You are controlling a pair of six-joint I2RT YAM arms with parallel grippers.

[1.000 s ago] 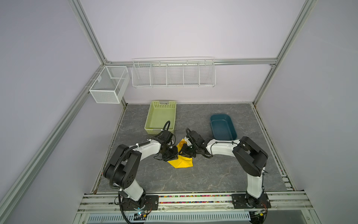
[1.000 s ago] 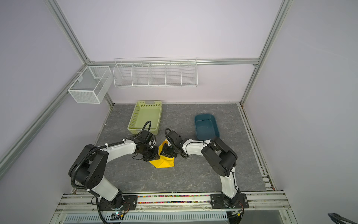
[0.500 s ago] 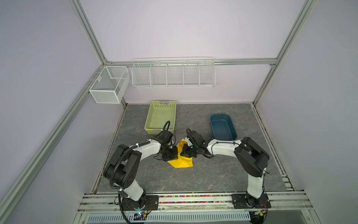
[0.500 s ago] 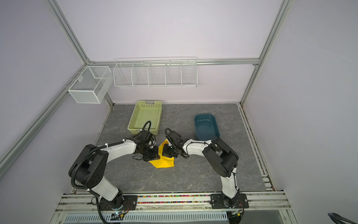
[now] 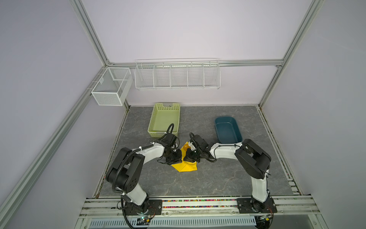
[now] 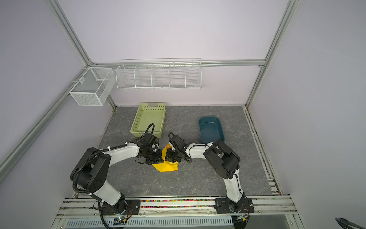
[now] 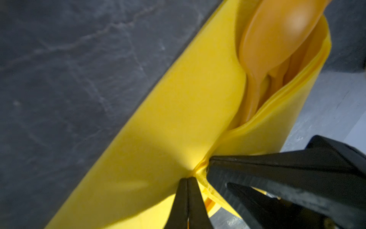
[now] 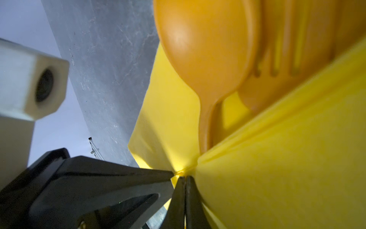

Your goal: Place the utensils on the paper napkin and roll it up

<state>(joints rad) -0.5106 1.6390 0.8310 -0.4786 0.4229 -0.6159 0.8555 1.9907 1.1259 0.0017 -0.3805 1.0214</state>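
The yellow paper napkin lies mid-table, folded over the orange-brown utensils. In both top views a spoon bowl pokes out of its far end. Both wrist views show the spoon resting in the paper trough, and the right wrist view has a fork beside it. My left gripper is shut on a pinched fold of the napkin. Tip to tip with it, my right gripper is shut on the same bunched fold. The utensil handles are hidden under the paper.
A green basket stands behind the left arm. A dark blue tub sits at the back right. On the walls hang a white wire rack and a mesh box. Bare grey tabletop lies in front of the napkin.
My right gripper's jaws have closed onto the napkin fold. Both arms and the napkin have hardly shifted.
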